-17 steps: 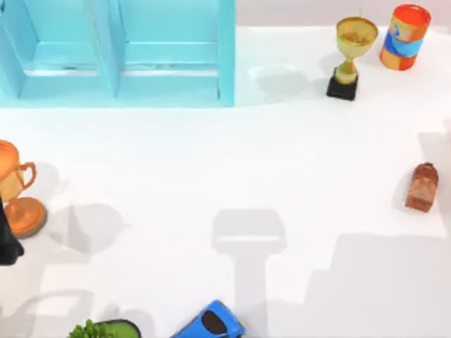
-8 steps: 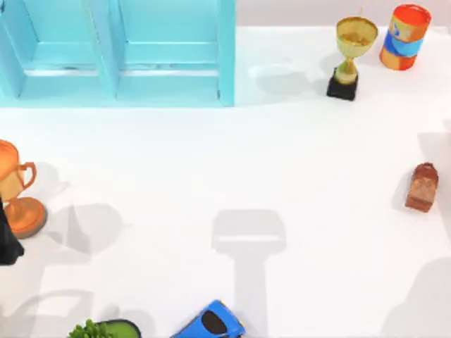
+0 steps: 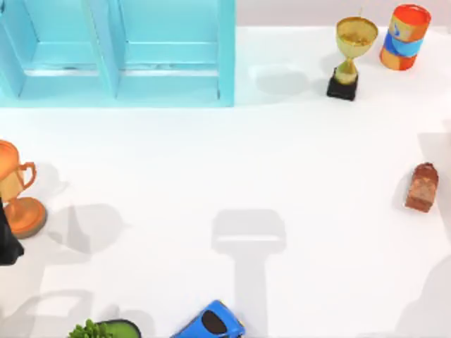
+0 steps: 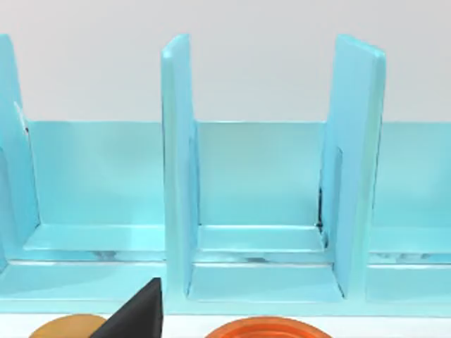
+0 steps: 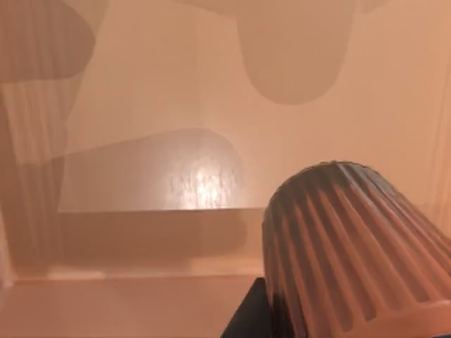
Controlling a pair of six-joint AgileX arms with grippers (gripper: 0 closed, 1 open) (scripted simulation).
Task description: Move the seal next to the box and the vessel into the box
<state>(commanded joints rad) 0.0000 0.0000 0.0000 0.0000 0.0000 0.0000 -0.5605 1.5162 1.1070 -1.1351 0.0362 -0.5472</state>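
Observation:
The vessel (image 5: 352, 253), a ribbed pinkish-brown cup, looms close in the right wrist view with my right gripper (image 5: 282, 320) shut on it. One dark finger (image 5: 243, 317) shows beside it. Smooth tan walls and a floor (image 5: 155, 176) lie behind the cup, which looks like the inside of the box. The seal (image 3: 423, 186), a mottled reddish-brown block, lies on the white table near the right edge. My left gripper (image 3: 8, 243) is parked at the table's far left beside an orange trophy (image 3: 17, 193); a dark part of it (image 4: 137, 317) shows in the left wrist view.
A light-blue shelf unit (image 3: 116, 53) (image 4: 176, 169) fills the back left. A gold trophy (image 3: 350, 56) and an orange-and-blue can (image 3: 405, 36) stand at the back right. A green plant (image 3: 99, 329) and a blue toy (image 3: 211, 322) sit at the front edge.
The arm's shadow at the table's front right has shrunk and slid toward the right edge. The seal, trophies, can and left arm have not moved.

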